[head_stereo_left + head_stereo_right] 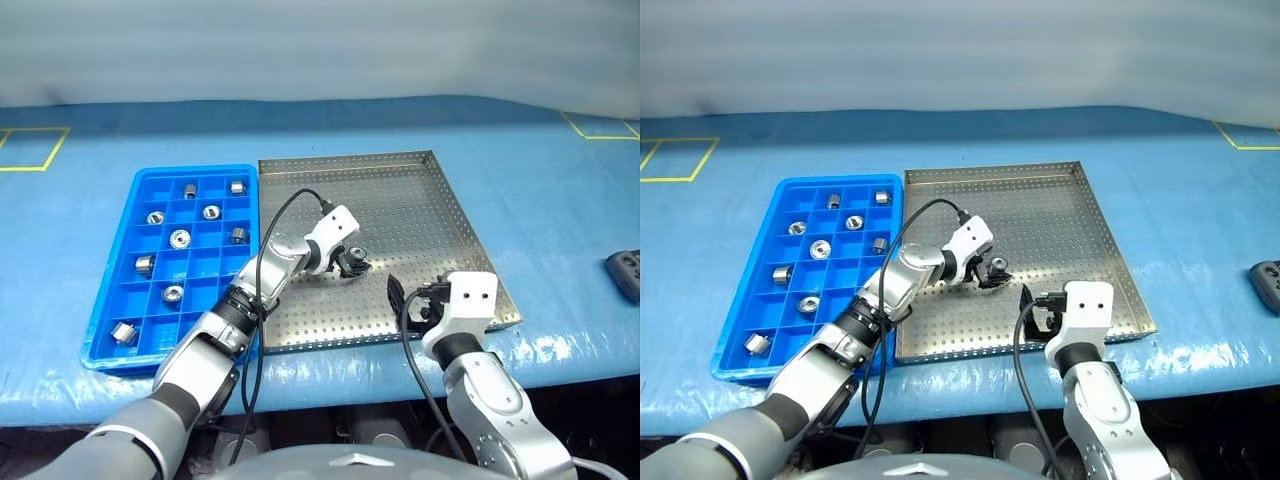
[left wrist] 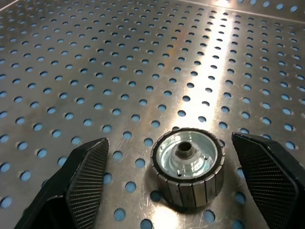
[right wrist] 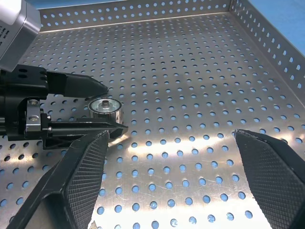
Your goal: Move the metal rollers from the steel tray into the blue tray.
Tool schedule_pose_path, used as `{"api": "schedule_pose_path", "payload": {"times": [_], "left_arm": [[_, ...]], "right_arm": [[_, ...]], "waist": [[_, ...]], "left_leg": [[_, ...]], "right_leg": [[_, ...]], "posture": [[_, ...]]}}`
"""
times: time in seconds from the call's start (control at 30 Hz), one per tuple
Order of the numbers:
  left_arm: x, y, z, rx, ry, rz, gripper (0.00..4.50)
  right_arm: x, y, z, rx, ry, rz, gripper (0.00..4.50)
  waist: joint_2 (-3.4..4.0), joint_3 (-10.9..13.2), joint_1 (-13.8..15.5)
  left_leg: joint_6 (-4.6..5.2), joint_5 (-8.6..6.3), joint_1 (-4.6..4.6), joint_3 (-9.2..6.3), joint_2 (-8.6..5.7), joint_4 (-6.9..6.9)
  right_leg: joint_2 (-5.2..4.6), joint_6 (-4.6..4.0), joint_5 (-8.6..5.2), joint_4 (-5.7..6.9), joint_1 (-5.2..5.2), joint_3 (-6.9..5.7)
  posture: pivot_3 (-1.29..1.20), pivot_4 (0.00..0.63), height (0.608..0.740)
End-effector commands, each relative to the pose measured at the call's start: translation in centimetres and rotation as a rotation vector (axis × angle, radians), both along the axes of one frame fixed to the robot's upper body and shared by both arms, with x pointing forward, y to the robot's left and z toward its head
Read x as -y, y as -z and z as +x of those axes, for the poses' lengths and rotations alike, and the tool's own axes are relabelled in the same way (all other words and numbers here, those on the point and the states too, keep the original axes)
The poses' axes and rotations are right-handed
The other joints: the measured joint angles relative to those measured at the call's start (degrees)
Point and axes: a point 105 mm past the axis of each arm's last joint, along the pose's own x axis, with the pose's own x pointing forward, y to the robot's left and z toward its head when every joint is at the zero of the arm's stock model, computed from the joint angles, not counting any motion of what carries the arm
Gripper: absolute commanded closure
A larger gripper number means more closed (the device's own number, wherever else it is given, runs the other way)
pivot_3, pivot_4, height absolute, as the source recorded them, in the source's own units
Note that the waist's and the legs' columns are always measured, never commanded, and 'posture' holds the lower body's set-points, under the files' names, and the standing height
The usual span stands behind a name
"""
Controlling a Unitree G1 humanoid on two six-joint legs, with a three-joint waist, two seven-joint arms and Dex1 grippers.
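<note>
On the steel tray (image 1: 440, 215), near the middle of its perforated floor, one metal roller (image 2: 187, 165) stands on end with its central hole facing up, and the left gripper (image 1: 355, 262) sits low over it with its two black fingers (image 2: 83, 183) spread on either side, a gap showing between each and the roller. Beside the steel tray, against its left rim, the blue tray (image 1: 120, 290) holds nine more rollers (image 1: 180, 238), each in its own square compartment. Near the steel tray's front rim the right gripper (image 1: 405, 300) hangs with its jaws wide apart and nothing between them.
</note>
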Motion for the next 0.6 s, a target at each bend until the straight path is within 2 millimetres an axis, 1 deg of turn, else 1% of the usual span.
{"api": "schedule_pose_path", "payload": {"times": [0.03,0.1,0.2,0.3,0.37,0.5,0.6], "left_arm": [[0.5,-0.7,0.1,0.019,0.010,-0.011,1.21],[0.5,-0.9,0.0,0.012,0.012,-0.033,2.00],[0.5,-1.5,-0.2,0.018,0.020,-0.064,2.85],[0.3,-2.4,-0.2,0.033,0.018,-0.105,2.84],[-0.1,-3.5,-0.2,0.054,0.006,-0.146,2.84],[-1.1,-6.5,-0.2,0.095,-0.046,-0.267,2.84],[-2.3,-8.5,-0.8,0.138,-0.064,-0.333,2.84]], "right_arm": [[-0.1,-1.4,0.1,0.066,0.003,0.008,0.00],[-0.2,-1.5,0.3,0.067,-0.006,0.009,0.00],[-0.3,-1.5,0.4,0.067,-0.017,0.008,0.00],[-0.5,-1.5,0.6,0.069,-0.032,0.008,0.00],[-0.8,-1.5,0.8,0.070,-0.050,0.007,0.00],[-1.7,-1.7,1.4,0.081,-0.106,0.005,0.00],[-2.6,-1.9,1.9,0.091,-0.160,0.002,0.00]], "waist": [[0.00,0.0,0.0],[0.00,0.0,0.1],[0.00,0.0,0.1],[0.00,0.0,0.2],[0.00,0.0,0.2],[0.00,0.0,0.4],[0.00,0.0,0.7]], "left_leg": [[0.00,0.00,0.00,0.01,0.00,0.00],[0.00,0.00,0.01,0.01,-0.01,0.01],[0.00,0.00,0.01,0.01,-0.01,0.01],[0.00,0.00,0.00,0.00,0.00,0.00],[0.00,0.00,0.00,0.00,0.00,0.00],[0.00,0.00,0.01,-0.05,0.00,0.01],[0.00,0.00,0.03,-0.09,0.00,0.01]], "right_leg": [[-0.01,0.00,0.00,0.00,0.00,0.00],[-0.01,0.02,0.01,0.00,0.01,0.01],[-0.01,0.02,0.01,0.00,0.01,0.01],[0.00,0.01,0.01,0.00,-0.01,0.01],[0.00,0.01,0.01,0.01,-0.01,0.01],[-0.01,0.01,0.01,0.05,0.00,0.02],[-0.01,0.01,0.01,0.07,0.00,0.04]], "posture": [[-0.10,0.150,0.740],[-0.08,0.150,0.740],[-0.07,0.150,0.740],[-0.05,0.150,0.740],[-0.04,0.150,0.740],[0.00,0.150,0.740],[0.04,0.150,0.740]]}}
